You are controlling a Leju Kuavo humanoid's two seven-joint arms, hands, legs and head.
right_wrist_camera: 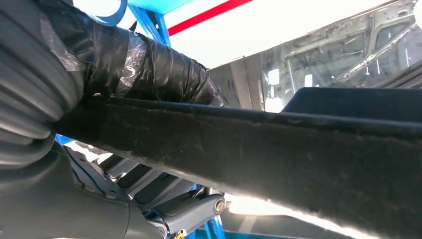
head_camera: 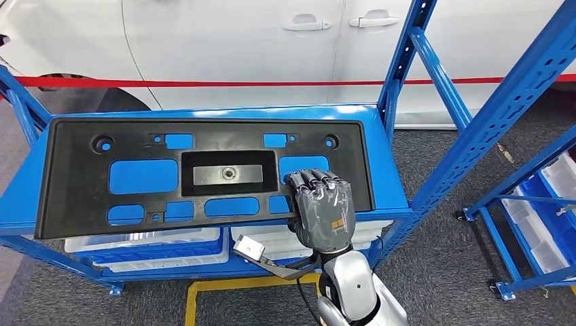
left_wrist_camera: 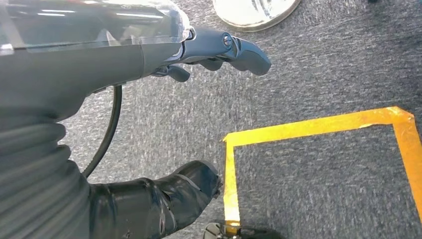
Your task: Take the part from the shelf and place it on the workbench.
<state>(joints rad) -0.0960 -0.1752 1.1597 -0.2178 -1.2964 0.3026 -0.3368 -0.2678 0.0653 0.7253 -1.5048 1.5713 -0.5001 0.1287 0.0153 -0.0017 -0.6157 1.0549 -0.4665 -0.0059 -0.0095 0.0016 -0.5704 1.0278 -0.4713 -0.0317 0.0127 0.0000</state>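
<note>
1. Black moulded plastic, full of cut-outs: the part (head_camera: 204, 178) is held up above the blue shelf (head_camera: 384, 178), spanning nearly its whole top. You should expect it to be light but long, and likely to flex and tip if held at one end.
2. Your right hand (head_camera: 321, 214) grips its near edge toward the right end, fingers over the top, thumb (right_wrist_camera: 154, 67) against the part's rim.
3. Your left hand (left_wrist_camera: 149, 74) hangs over the carpet, fingers loosely curled on nothing.
</note>
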